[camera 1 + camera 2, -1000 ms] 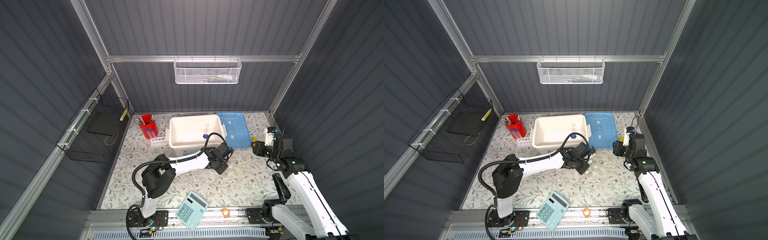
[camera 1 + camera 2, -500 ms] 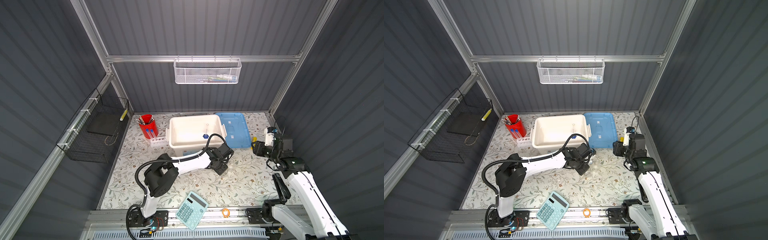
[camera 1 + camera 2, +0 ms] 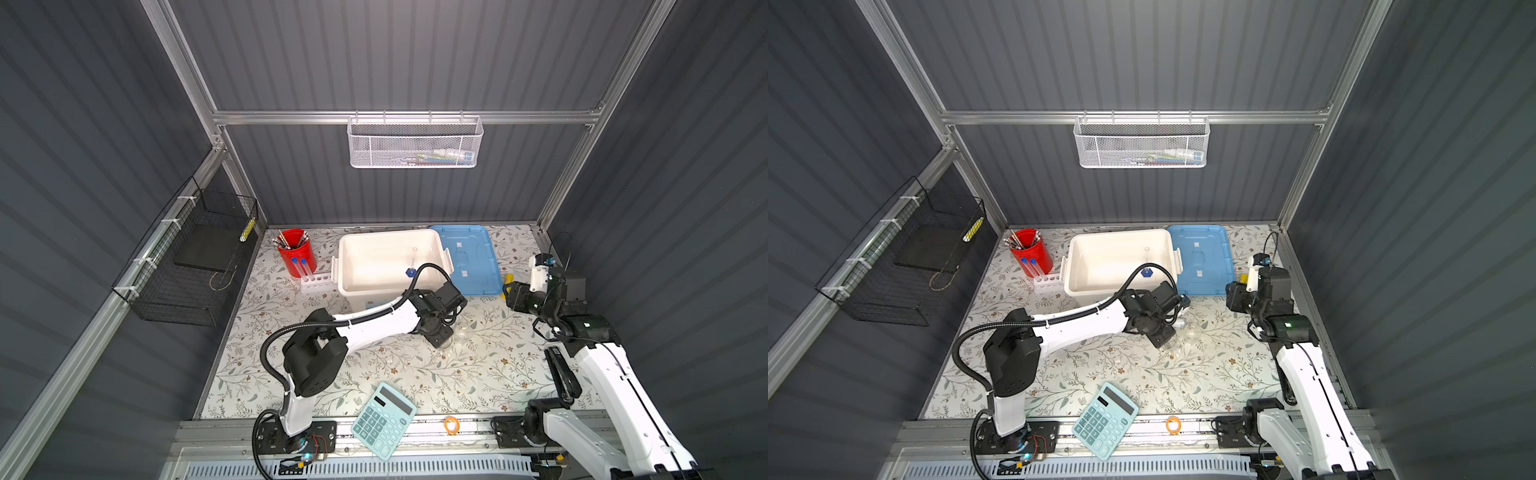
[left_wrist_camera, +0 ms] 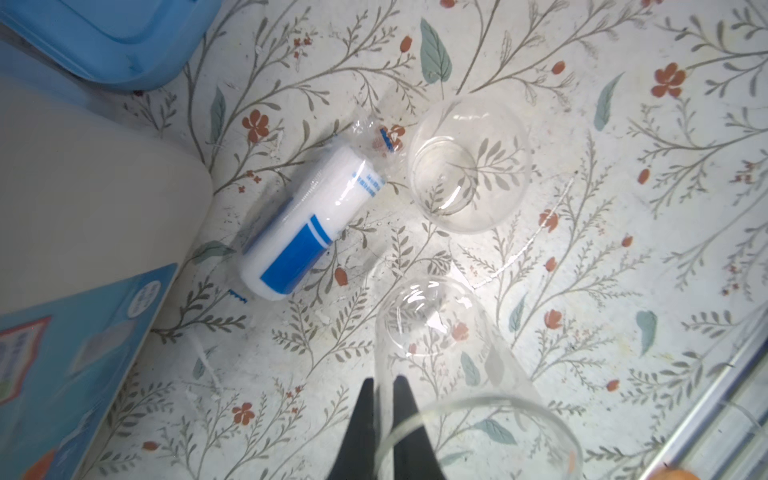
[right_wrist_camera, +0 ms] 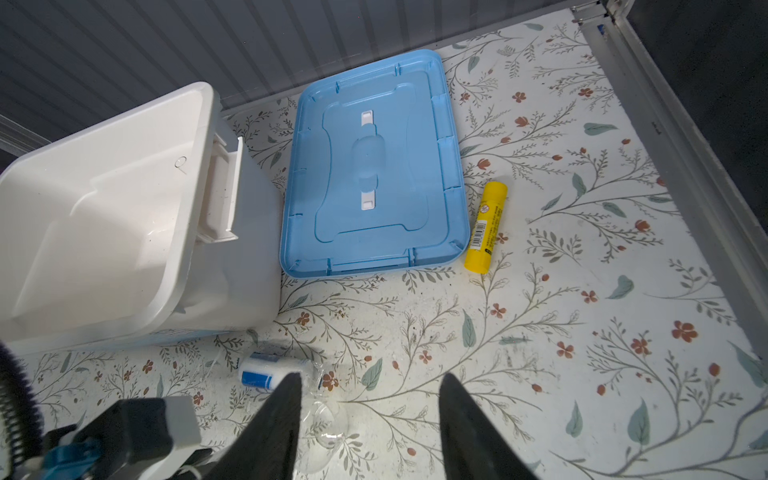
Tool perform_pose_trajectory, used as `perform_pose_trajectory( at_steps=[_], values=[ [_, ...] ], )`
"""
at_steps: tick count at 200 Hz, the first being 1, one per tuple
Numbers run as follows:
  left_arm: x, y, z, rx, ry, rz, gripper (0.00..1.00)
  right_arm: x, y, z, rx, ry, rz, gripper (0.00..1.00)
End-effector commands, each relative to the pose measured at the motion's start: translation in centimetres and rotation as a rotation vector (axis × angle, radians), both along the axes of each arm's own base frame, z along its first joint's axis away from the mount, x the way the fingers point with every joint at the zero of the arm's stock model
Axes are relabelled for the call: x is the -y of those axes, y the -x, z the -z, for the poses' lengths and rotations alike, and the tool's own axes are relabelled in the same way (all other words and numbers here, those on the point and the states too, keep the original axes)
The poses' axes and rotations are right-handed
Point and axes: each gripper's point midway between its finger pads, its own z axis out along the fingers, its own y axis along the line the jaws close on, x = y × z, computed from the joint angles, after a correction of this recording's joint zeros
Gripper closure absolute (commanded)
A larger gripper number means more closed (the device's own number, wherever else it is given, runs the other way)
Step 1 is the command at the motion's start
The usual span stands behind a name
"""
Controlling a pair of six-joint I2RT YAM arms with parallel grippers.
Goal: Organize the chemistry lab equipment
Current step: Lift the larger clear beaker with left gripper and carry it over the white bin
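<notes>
My left gripper (image 4: 383,380) is shut on the wall of a clear beaker (image 4: 461,365), one finger inside the rim and one outside. It sits mid-table in both top views (image 3: 441,338) (image 3: 1163,340). Beside the beaker stands a clear flask (image 4: 469,166), and a blue-and-white labelled piece (image 4: 303,220) lies on its side in clear wrap. A slim cylinder on a blue foot (image 3: 411,270) lies in the white bin (image 3: 345,266). Two blue-capped test tubes (image 3: 300,267) stand in a rack. My right gripper (image 5: 370,376) hangs open and empty at the right (image 3: 513,296).
The blue lid (image 3: 465,257) lies flat right of the bin, with a yellow glue stick (image 5: 486,226) next to it. A red cup of pens (image 3: 296,249) stands back left. A teal calculator (image 3: 384,419) and an orange ring (image 3: 451,424) lie at the front edge.
The left jaws have closed the last bit onto the beaker wall, and the left arm's elbow has shifted slightly. The right arm has not moved.
</notes>
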Motion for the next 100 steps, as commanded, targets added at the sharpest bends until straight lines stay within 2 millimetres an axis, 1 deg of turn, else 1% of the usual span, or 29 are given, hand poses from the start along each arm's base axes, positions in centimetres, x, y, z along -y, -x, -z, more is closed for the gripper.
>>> perform_pose_trajectory(
  at_steps=[1, 9, 27, 37, 39, 54, 60, 72, 82, 100],
  values=[
    [-1.1, 0.0, -4.6, 0.047, 0.004, 0.033, 0.98, -0.1, 0.1, 0.0, 0.007, -0.012, -0.006, 0.46],
    [-1.5, -0.1, -5.6, 0.056, 0.001, 0.039, 0.99, -0.1, 0.2, -0.1, 0.008, -0.011, -0.005, 0.46],
    [-2.5, -0.9, -9.0, 0.081, 0.020, 0.034, 1.00, -0.1, 0.2, -0.4, 0.018, -0.011, -0.006, 0.46],
    [-3.1, -1.7, -11.3, 0.089, 0.050, 0.025, 1.00, -0.1, 0.1, -0.5, 0.020, -0.012, -0.005, 0.46],
    [-3.4, -1.7, -11.7, 0.081, 0.048, 0.024, 1.00, -0.2, 0.1, -0.5, 0.020, -0.014, -0.007, 0.46],
    [-5.0, -3.0, -14.7, 0.093, 0.057, -0.009, 1.00, -0.2, 0.1, -0.5, 0.022, -0.016, -0.008, 0.46],
    [-5.4, -3.4, -16.2, 0.114, 0.066, -0.013, 1.00, -0.2, 0.1, -0.5, 0.022, -0.019, -0.009, 0.46],
    [-6.3, -4.0, -18.5, 0.154, 0.061, -0.015, 1.00, -0.3, 0.1, -0.5, 0.025, -0.024, -0.014, 0.46],
    [-7.1, -4.4, -20.1, 0.185, 0.045, -0.013, 1.00, -0.4, 0.2, -0.5, 0.026, -0.027, -0.016, 0.46],
    [-8.9, -5.7, -22.1, 0.266, 0.066, -0.043, 1.00, -0.5, 0.1, -0.6, 0.031, -0.032, -0.021, 0.45]
  ],
)
